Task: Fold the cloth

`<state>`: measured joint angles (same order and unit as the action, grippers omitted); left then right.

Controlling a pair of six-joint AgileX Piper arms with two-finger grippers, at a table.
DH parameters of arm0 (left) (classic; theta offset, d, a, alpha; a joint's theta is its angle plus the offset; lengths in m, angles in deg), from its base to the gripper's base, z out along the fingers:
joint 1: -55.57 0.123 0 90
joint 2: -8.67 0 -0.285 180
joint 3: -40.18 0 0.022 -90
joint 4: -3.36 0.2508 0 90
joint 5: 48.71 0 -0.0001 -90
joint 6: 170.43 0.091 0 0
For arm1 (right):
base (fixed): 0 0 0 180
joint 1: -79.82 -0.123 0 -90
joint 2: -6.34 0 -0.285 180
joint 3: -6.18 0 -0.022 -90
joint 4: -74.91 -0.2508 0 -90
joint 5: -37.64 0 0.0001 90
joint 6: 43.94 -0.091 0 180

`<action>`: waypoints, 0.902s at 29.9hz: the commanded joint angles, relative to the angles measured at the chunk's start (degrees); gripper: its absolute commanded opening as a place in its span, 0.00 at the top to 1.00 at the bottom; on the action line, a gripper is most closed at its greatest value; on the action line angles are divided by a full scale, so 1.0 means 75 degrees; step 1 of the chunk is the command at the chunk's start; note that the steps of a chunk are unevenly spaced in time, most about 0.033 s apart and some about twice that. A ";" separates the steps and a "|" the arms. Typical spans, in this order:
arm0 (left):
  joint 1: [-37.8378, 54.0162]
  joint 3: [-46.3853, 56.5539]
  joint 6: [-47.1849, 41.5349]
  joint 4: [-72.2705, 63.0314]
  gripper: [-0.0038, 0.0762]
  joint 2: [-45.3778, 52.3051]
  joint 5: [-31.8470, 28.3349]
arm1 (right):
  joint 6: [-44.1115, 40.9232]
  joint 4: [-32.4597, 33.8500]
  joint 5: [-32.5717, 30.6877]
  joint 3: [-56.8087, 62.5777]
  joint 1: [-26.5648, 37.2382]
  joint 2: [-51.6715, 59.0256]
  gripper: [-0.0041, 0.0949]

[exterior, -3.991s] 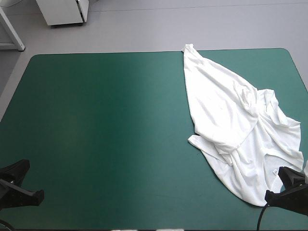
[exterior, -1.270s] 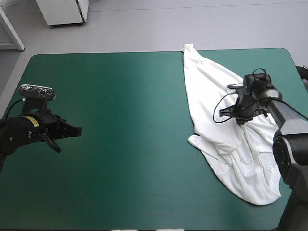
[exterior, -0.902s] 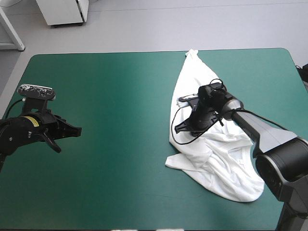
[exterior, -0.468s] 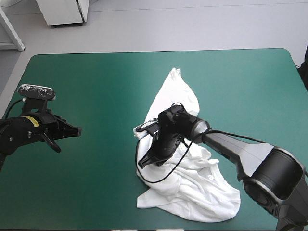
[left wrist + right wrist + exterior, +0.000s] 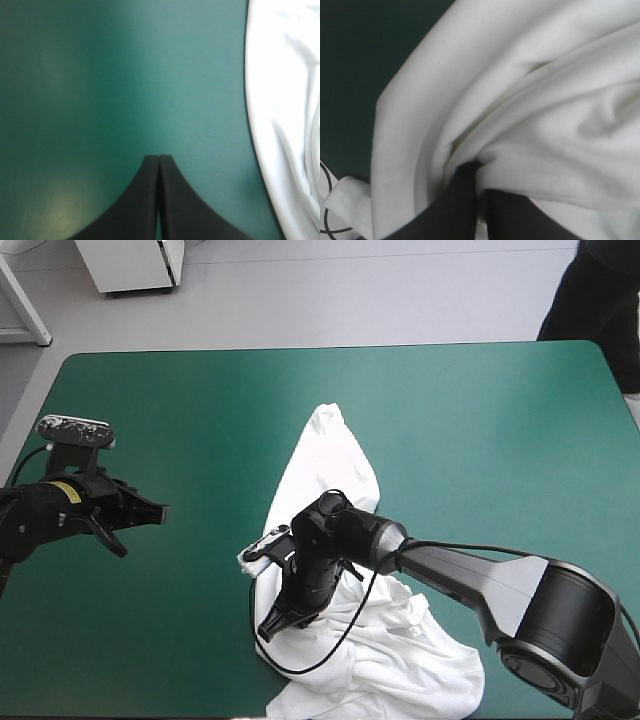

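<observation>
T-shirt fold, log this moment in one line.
T-shirt: crumpled heap | right gripper: shut on T-shirt | left gripper: shut, empty, over teal-green cover

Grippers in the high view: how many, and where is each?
2. The left gripper, shut, is over bare teal-green cover near its left edge, clear of the T-shirt. The right gripper is shut on the T-shirt near the front middle.

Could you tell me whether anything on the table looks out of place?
The T-shirt lies crumpled in a twisted heap from the table's middle toward its near edge, not spread flat; the right gripper is shut on its folds.
</observation>
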<state>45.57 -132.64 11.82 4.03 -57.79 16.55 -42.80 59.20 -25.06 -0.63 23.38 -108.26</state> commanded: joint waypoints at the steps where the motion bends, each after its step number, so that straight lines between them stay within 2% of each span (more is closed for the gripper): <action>1: 0.0015 -0.0251 -0.0018 0.0010 0.98 0.0078 -0.0364 | -0.0040 -0.0162 0.0033 -0.0174 0.0001 0.0461 0.97; 3: 0.0015 -0.0251 -0.0018 0.0010 0.98 0.0078 -0.0364 | -0.0096 -0.0014 -0.0037 -0.0190 0.0013 0.0461 0.97; 5: 0.0015 -0.0251 -0.0018 0.0010 0.98 0.0078 -0.0364 | -0.0096 0.0307 -0.0329 -0.0353 0.0013 0.0461 0.91; 8: 0.0015 -0.0251 -0.0018 0.0010 0.98 0.0078 -0.0388 | -0.0151 0.0895 -0.0847 -0.0849 0.0013 0.0461 0.75; 10: 0.0015 -0.0251 -0.0018 0.0010 0.98 0.0078 -0.0432 | -0.0200 0.1440 -0.1185 -0.1343 0.0034 0.0461 0.59; 12: 0.0015 -0.0251 -0.0018 0.0010 0.98 0.0078 -0.0427 | -0.0390 0.1764 -0.1185 -0.1729 0.0087 0.0480 0.46; 14: 0.0015 -0.0251 -0.0018 0.0010 0.98 0.0078 -0.0427 | -0.0534 0.1788 -0.1185 -0.2114 0.0245 0.0480 0.37; 21: 0.0015 -0.0251 -0.0018 0.0010 0.98 0.0078 -0.0427 | -0.0908 0.1769 -0.1185 -0.2368 0.1121 0.1068 0.37; 27: 0.0015 -0.0251 -0.0018 0.0134 0.98 0.0078 -0.0552 | -0.1141 0.2095 -0.1185 -0.2351 0.1908 0.2238 0.38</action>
<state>45.57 -132.64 11.82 4.49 -57.79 16.03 -50.67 73.41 -33.11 -16.41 35.22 -98.36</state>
